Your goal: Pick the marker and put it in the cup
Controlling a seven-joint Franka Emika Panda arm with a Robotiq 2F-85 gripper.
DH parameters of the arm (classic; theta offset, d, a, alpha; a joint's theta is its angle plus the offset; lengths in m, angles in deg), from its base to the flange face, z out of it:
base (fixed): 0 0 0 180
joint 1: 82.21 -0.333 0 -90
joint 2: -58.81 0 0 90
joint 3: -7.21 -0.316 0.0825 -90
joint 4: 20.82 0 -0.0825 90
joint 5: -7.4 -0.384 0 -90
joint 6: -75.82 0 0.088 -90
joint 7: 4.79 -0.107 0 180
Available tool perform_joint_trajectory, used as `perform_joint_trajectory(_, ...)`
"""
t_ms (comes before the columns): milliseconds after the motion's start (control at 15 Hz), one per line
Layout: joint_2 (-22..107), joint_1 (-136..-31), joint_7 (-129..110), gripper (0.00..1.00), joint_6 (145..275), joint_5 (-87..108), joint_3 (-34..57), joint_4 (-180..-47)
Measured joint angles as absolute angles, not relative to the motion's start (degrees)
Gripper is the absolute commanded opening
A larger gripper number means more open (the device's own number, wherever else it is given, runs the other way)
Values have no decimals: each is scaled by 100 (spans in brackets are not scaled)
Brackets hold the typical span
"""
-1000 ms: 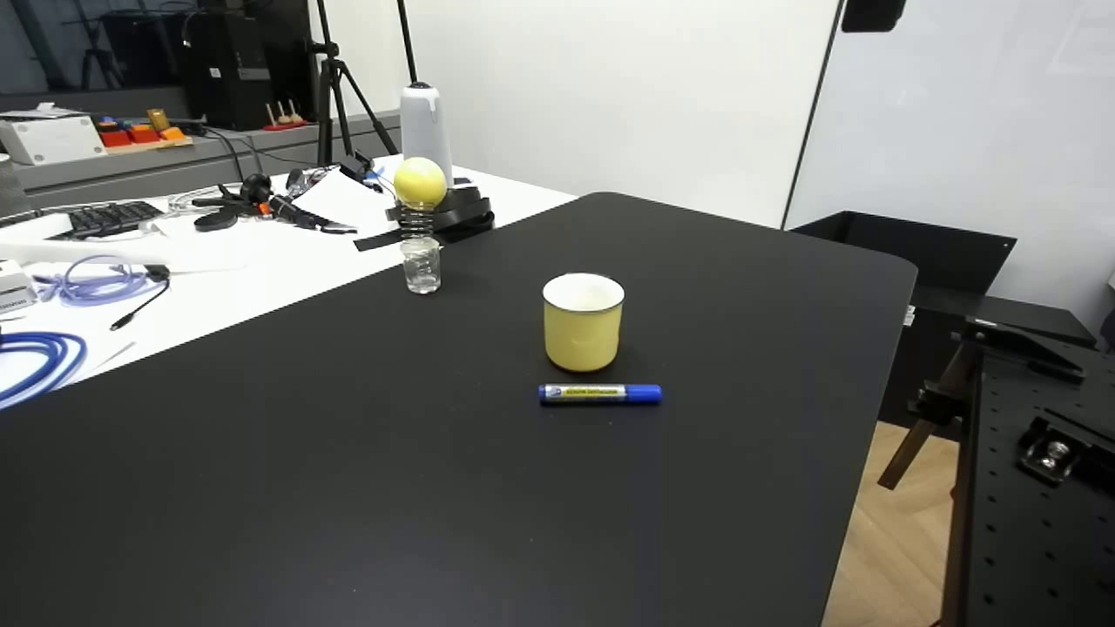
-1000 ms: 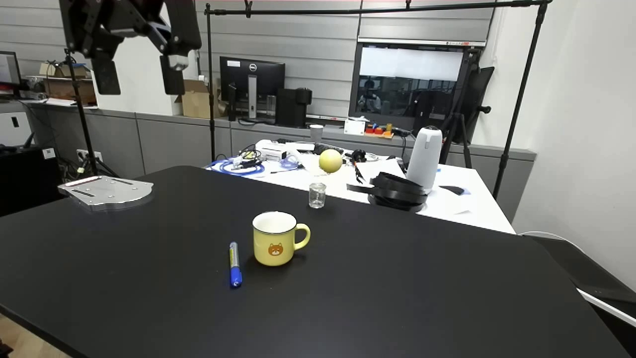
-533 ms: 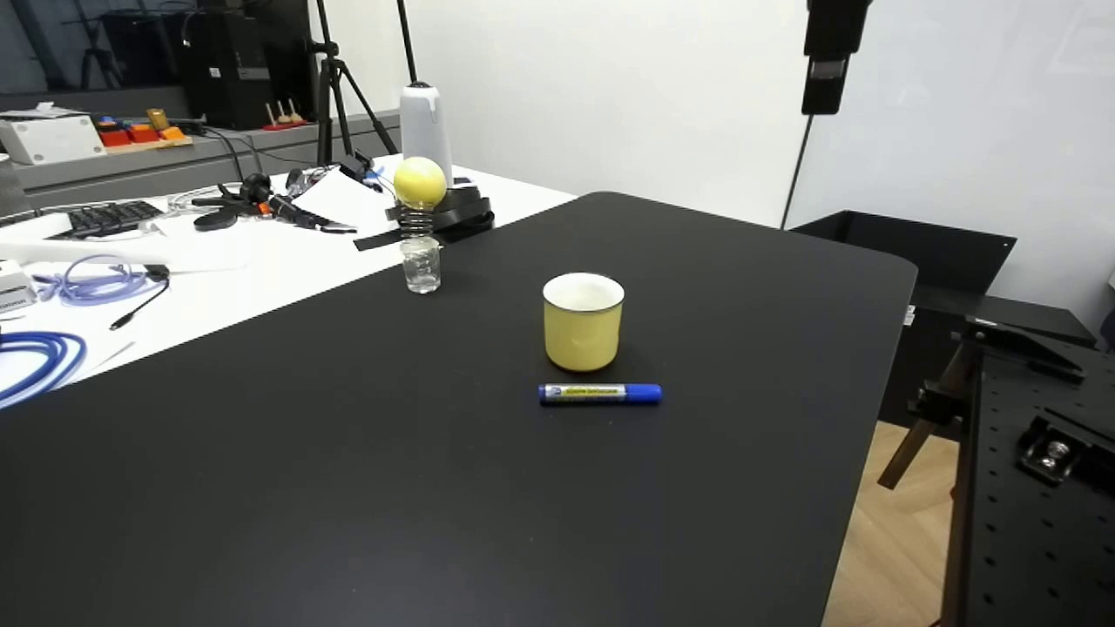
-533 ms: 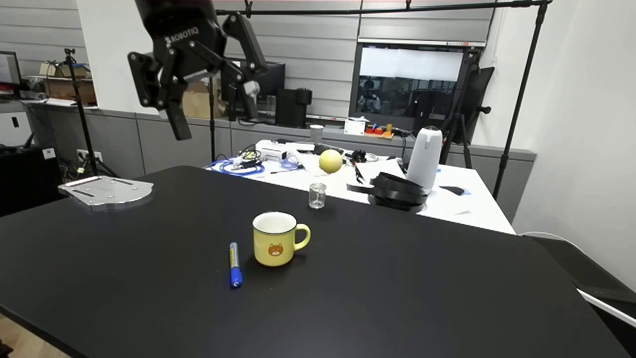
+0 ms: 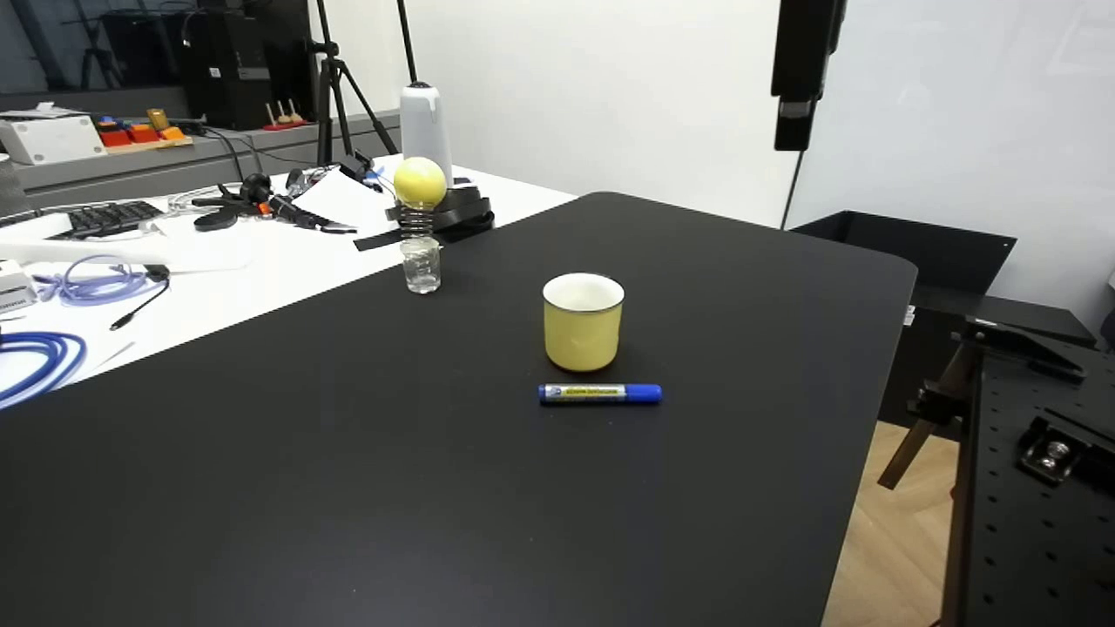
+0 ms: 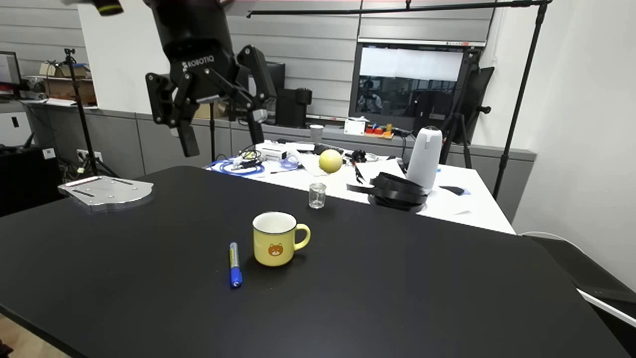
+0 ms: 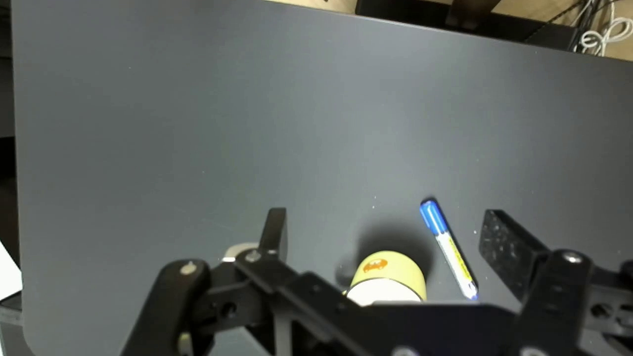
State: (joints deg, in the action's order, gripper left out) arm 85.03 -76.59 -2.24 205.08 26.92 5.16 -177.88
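The blue marker (image 5: 599, 394) lies flat on the black table beside the cup, not touching it. It also shows in an exterior view (image 6: 235, 264) and in the wrist view (image 7: 449, 249), with its blue cap and pale barrel. The pale-yellow cup (image 6: 274, 243) stands upright with a handle and a small animal face. It shows in an exterior view (image 5: 582, 335) and, partly hidden by the gripper body, in the wrist view (image 7: 395, 267). My gripper (image 6: 223, 136) is open, empty and tilted, high above the table. In the wrist view its fingers (image 7: 388, 227) are wide apart.
A small clear jar (image 6: 317, 196) stands behind the cup near the table's far edge. A metal plate (image 6: 107, 193) lies at the table's left edge. A white table (image 5: 287, 287) adjoins, with cables, a yellow ball (image 6: 330, 161), black straps and a white device (image 6: 425, 156).
My gripper has moved down and sideways towards the cup and marker, and tilted. It stays open. The marker and the cup have not moved.
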Motion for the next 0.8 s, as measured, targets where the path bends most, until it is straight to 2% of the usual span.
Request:
perform_joint_trajectory(533, 6406, -7292, -83, 100, 24112, 3233, 797, -17444)
perform_joint_trajectory(800, 5091, -7538, 1356, 100, 25152, 1586, 526, -17090)
